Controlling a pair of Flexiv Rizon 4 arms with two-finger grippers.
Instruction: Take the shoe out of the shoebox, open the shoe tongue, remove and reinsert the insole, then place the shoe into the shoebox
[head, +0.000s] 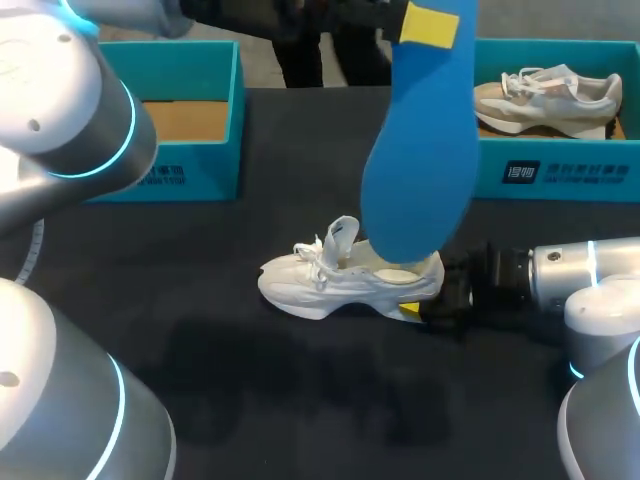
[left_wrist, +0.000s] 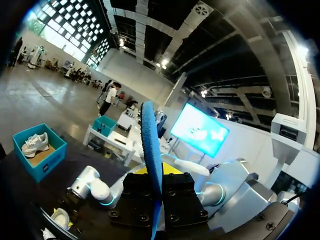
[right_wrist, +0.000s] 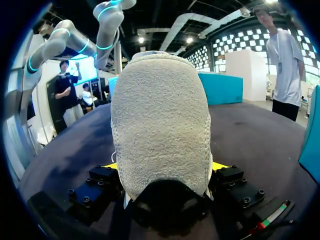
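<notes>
Left gripper (left_wrist: 156, 189) pinches the long blue foam insole (head: 415, 170) by one end, holding it upright over the white lace-up sneaker (head: 340, 282) — which sits on the black table (head: 300, 400), heel clamped in the right gripper (right_wrist: 165, 170).

The insole (head: 415, 170) was bright blue. The shoe (head: 335, 282) was white, its heel a nubbly off-white knit. The left shoebox (head: 215, 120) and right shoebox (head: 560, 170) were teal with brown cardboard floors. The second shoe (head: 548, 100) was beige and white. The table (head: 300, 400) was black.
</notes>
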